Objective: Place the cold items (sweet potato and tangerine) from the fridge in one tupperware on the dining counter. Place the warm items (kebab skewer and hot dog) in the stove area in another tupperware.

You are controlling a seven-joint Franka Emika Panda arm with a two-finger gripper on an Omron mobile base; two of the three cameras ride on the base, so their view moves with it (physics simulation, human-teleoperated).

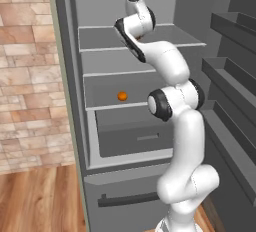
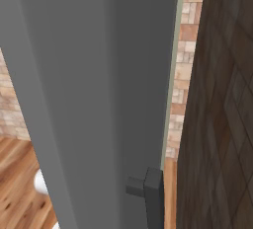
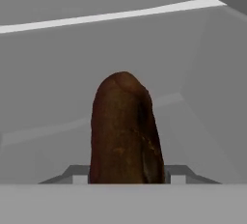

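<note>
The sweet potato [image 3: 124, 131], a dark brown lumpy oval, stands close in front of the hand camera. My gripper [image 3: 129, 177] is shut on it, with a grey fingertip [image 3: 77, 175] pressed against each side of its base. Behind it are the pale grey floor and back wall of a fridge shelf. In the left base view my arm reaches into the open fridge [image 1: 70, 76] at the upper shelf [image 1: 100, 38], and the wrist hides the hand. The tangerine [image 1: 122, 96], a small orange ball, lies on the shelf below.
A grey drawer [image 1: 132, 138] sits under the tangerine's shelf. The open door's racks [image 1: 230, 71] jut out at the right, close to my arm. In the right base view the grey door face [image 2: 99, 99] with its dark handle [image 2: 152, 198] stands before a brick wall [image 2: 185, 50].
</note>
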